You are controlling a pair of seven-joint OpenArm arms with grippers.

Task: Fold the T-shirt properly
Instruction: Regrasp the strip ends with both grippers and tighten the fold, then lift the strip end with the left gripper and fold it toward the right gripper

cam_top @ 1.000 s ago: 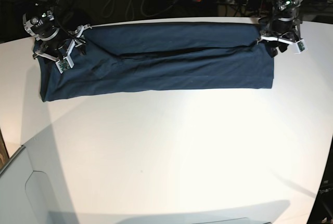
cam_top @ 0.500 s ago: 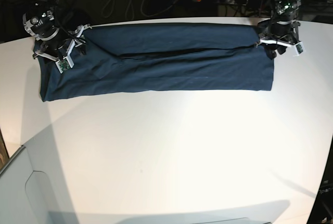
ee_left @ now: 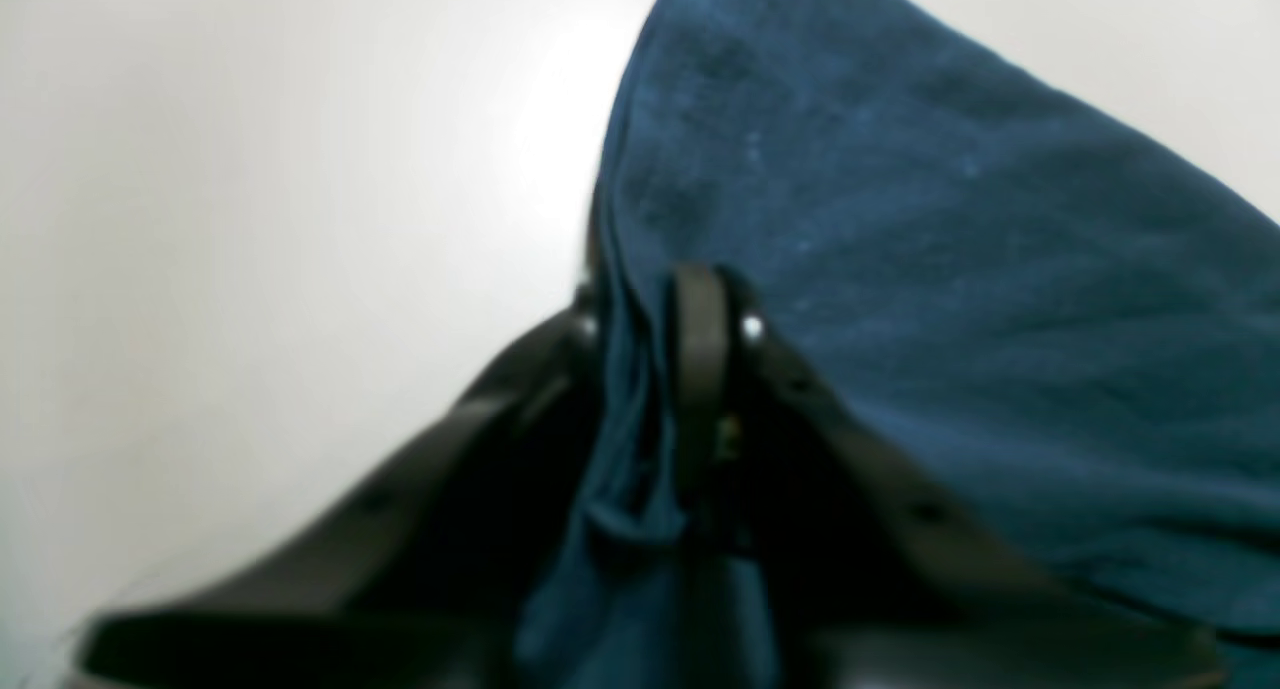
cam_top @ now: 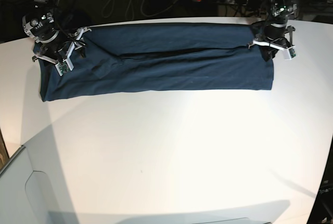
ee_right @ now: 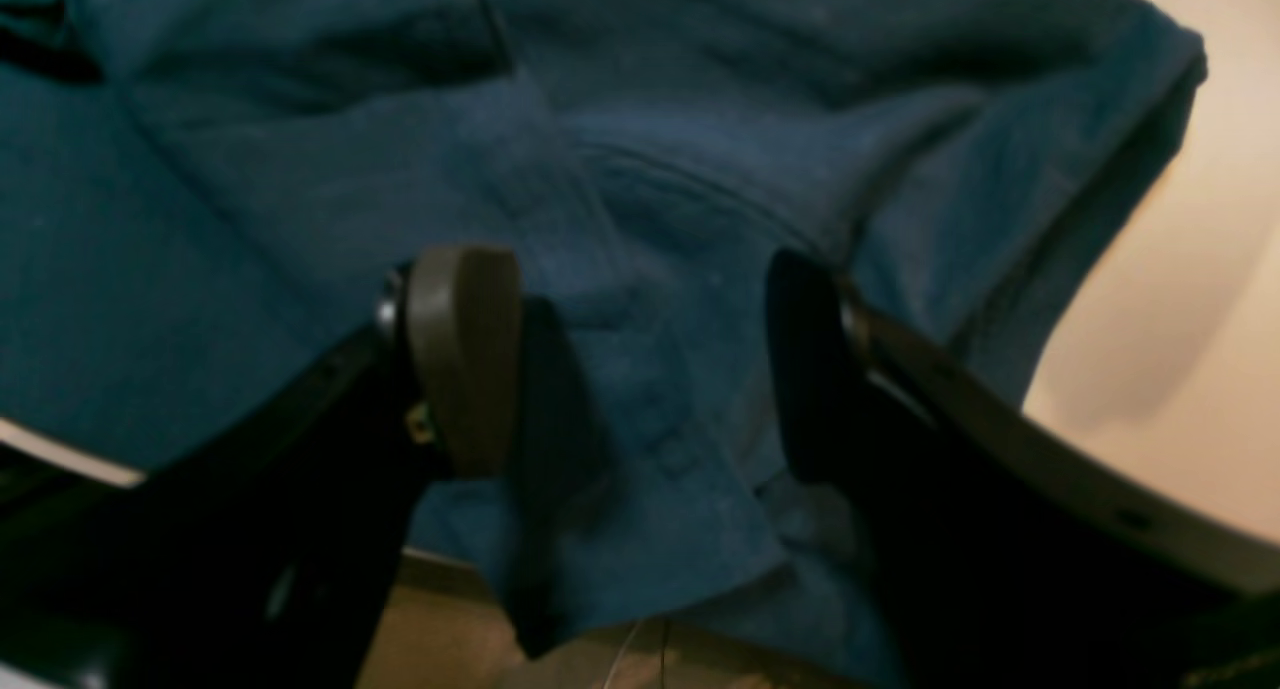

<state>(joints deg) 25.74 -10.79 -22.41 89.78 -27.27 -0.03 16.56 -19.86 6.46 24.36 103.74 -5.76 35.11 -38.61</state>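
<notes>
Shirt lies as a long band across the far side of the table, already doubled lengthwise, a crease line running along its middle. You've got an arm at each short end.

L gripper: pads pinched tight on a bunched edge of cloth, several layers caught between them in the wrist view. That's a real grasp, not a graze. In the base view it sits partway along the short edge on that view's right.

R gripper: jaws apart, hovering above the fabric and not squeezing. Nothing held there. In base it's at the opposite end.

So the step in hand, as I read it: keep L's end gripped, then carry it in toward the middle for the next fold. How to do it well:

- Keep R open and still while L lifts, or the shirt will drag lopsided.
- Keep L shut so the pads hold all layers, not just the top ply. The bunch between them looks thick enough.
- Mind the grip point: L has the middle part of the short edge, and R isn't needed for this fold. Can't tell from the wrist view exactly which edge R is over, so check base.
- Lift with L alone, keep the cloth lightly taut, no yanking. Soft cotton sags and the inner fold can slip out.
- Lay edges flush, then let go.
</notes>
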